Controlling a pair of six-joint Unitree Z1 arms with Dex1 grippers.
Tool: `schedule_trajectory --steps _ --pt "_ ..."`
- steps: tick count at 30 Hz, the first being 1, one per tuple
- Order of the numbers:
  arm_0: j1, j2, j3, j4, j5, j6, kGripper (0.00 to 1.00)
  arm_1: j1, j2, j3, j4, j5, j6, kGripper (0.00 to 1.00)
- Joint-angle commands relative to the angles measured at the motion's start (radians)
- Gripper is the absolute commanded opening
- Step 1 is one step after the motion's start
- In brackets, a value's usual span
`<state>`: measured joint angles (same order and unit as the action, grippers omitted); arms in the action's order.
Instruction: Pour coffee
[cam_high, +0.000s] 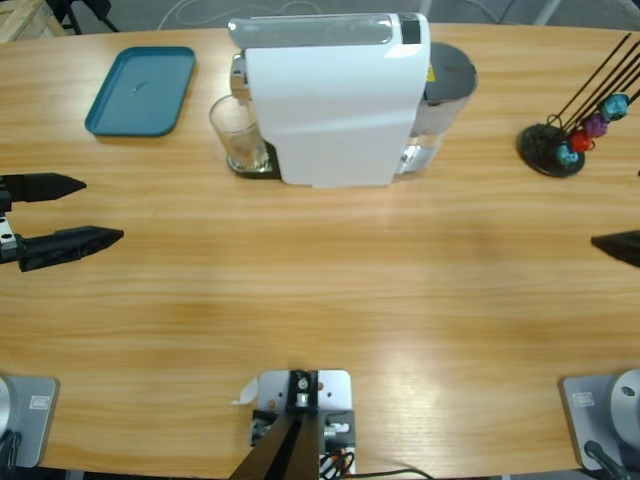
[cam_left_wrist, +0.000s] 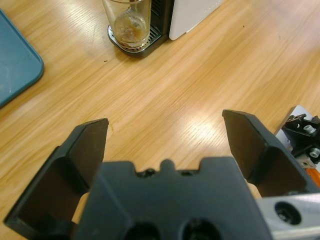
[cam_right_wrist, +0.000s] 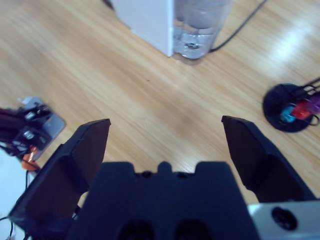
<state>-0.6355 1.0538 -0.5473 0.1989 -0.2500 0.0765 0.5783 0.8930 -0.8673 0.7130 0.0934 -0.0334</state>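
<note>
Left pincer (cam_high: 100, 212), two black jaws spread wide and grasping nothing, waits at the left edge of the long pale wooden worktop (cam_high: 320, 310), well apart from the task's thing: the coffee (cam_left_wrist: 131, 31), a shallow brown layer at the bottom of a clear straight-sided drinking glass (cam_high: 238, 135). The glass stands upright on the small dark drip grille (cam_left_wrist: 137, 45) at the foot of the large white box-shaped coffee machine (cam_high: 330, 100), touching or just beside the machine's front face. The step in hand appears to be the approach to the glass; a sound approach would come low and level from the open worktop side, jaws kept wide until they flank the glass wall, then close on its middle, since a thin smooth glass may slip or tip on the grille's raised rim. Lift it clear of the grille before any tilt. Right pincer (cam_right_wrist: 165, 145), likewise spread and empty, sits at the right edge, nearer the machine's transparent water tank (cam_right_wrist: 197, 25) and a black round capsule stand (cam_high: 552, 150). A teal rectangular plastic tray (cam_high: 140, 90) lies left of the glass.
</note>
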Motion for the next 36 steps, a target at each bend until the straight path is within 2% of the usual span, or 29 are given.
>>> schedule_trajectory --steps 1,19,24,26,36 --pt "0.003 -0.037 0.03 0.005 -0.009 -0.027 1.0 -0.027 -0.009 0.029 0.041 0.009 0.019 1.0" --pt "0.002 -0.036 0.021 -0.006 -0.027 -0.054 1.0 -0.04 0.037 0.016 0.024 0.013 0.011 1.0" --pt "-0.003 -0.071 -0.122 0.231 -0.039 -0.036 1.0 -0.04 0.018 0.022 0.022 0.012 0.013 1.0" --pt "-0.003 -0.068 -0.156 0.281 -0.071 -0.003 1.0 -0.04 0.018 0.022 0.022 0.011 0.013 1.0" --pt "-0.004 -0.037 -0.103 0.226 -0.034 0.029 1.0 -0.04 -0.051 0.041 0.019 -0.026 0.041 1.0"
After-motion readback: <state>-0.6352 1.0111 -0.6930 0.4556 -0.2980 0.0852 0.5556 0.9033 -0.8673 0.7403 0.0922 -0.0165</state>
